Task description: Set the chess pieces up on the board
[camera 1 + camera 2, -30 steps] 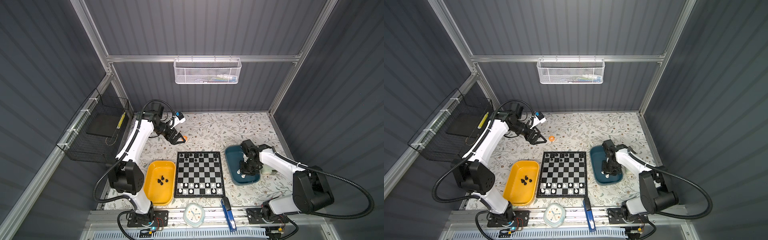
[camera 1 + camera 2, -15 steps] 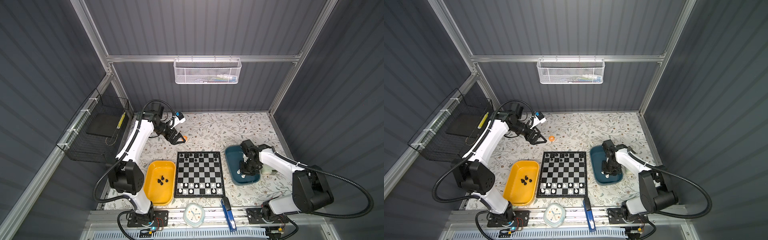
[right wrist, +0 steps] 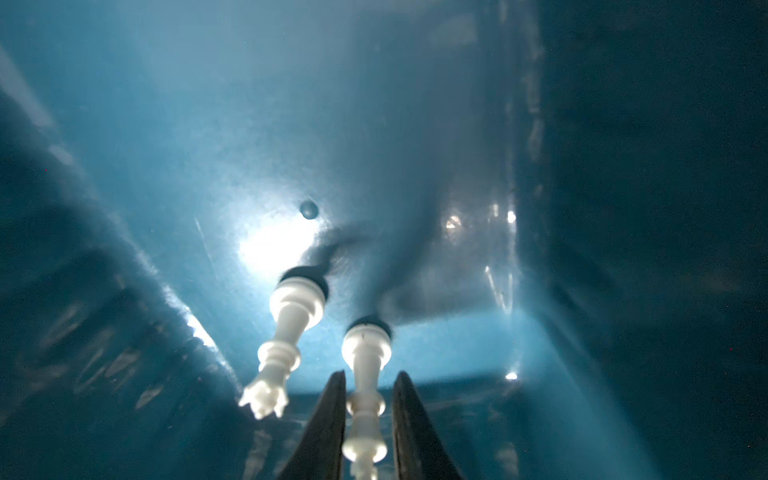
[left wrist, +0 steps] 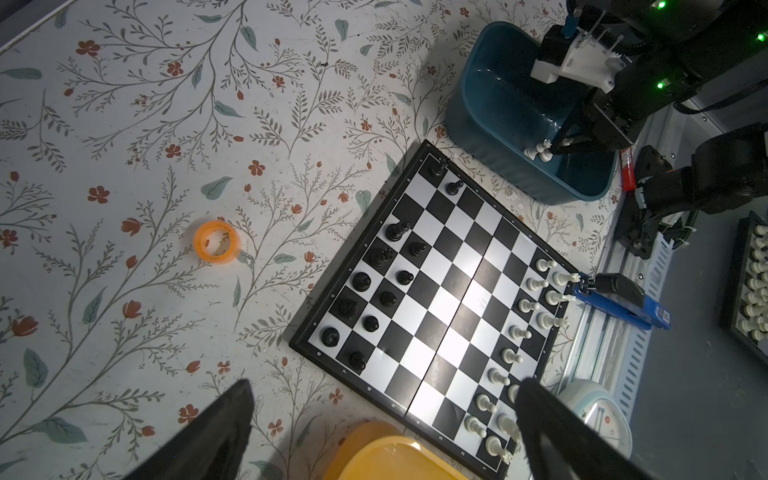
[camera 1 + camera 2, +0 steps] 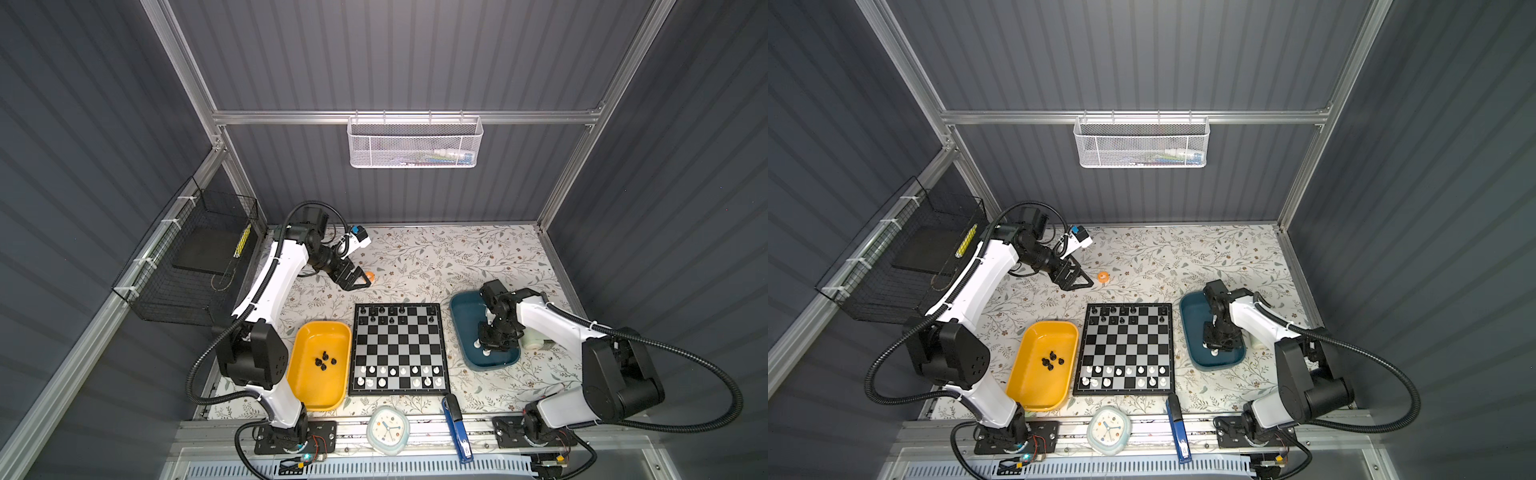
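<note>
While your right gripper (image 3: 371,374) pinches an upright white piece (image 3: 365,345) in the teal tray (image 5: 459,307) for lifting, your left gripper (image 5: 359,283) hangs wide open; off the board (image 5: 399,345).

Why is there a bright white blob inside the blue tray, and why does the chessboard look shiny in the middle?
Right wrist view: light glares off the teal tray's glossy floor near the white pieces; the fingers of the right gripper are too close to the camera, so blurry. Left wrist view: similar glare streaks across the board.
</note>
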### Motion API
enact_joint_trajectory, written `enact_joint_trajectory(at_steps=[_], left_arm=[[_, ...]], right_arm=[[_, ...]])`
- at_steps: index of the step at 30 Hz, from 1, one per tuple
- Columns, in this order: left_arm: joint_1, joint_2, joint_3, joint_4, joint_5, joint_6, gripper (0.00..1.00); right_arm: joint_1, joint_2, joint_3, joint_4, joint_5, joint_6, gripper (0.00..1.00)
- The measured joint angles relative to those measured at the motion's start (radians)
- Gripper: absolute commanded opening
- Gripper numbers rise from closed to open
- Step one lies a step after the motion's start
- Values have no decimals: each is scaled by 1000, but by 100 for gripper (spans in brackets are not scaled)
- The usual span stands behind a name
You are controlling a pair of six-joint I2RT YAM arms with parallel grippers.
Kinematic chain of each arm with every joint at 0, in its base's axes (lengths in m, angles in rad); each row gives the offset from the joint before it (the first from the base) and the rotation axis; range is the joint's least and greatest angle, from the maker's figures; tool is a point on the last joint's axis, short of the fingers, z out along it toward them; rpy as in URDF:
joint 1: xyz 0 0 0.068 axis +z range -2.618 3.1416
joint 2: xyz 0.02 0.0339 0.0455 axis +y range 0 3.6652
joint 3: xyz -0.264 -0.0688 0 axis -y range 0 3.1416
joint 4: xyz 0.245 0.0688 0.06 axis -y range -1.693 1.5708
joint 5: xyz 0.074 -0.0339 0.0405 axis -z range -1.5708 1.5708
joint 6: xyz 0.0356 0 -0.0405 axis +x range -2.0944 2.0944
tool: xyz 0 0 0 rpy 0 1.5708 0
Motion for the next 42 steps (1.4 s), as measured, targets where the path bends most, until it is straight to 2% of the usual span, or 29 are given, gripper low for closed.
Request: enact_joint_trajectory(at_steps=[12,42], left_arm=[[0,0,-11,2,-8,0,99],[0,0,-11,2,-18,0,99]], right_arm=[[0,0,18,-18,18,-11,19],[6,-61,113,-150,49,-31,19]])
